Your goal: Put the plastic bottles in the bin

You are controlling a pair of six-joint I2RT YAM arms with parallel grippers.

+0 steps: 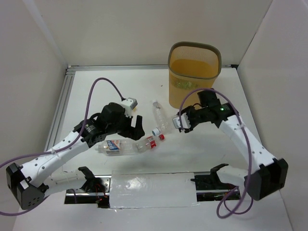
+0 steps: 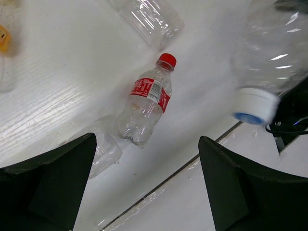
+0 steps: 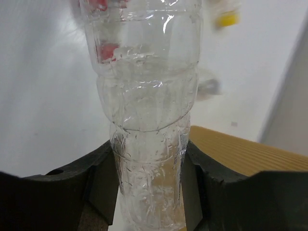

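My right gripper (image 1: 182,121) (image 3: 150,163) is shut on a clear ribbed bottle (image 3: 144,96), both pads pressed against its sides. That bottle's white cap (image 1: 156,131) (image 2: 252,106) points toward the left arm. My left gripper (image 1: 136,127) (image 2: 147,192) hangs open over the table with nothing between its fingers. Just ahead of it lies a red-capped bottle with a red label (image 1: 151,143) (image 2: 147,103). A blue-labelled bottle (image 1: 113,147) lies under the left arm. Another clear bottle (image 1: 159,113) (image 2: 149,17) lies further back. The orange-yellow bin (image 1: 194,72) stands upright at the back, behind the right gripper.
White walls close in the table on the left, the back and the right. A metal rail (image 1: 60,110) runs along the left edge. A taped strip (image 1: 151,190) covers the near edge between the arm bases. An orange ribbed surface (image 3: 240,154) shows beside the right jaws.
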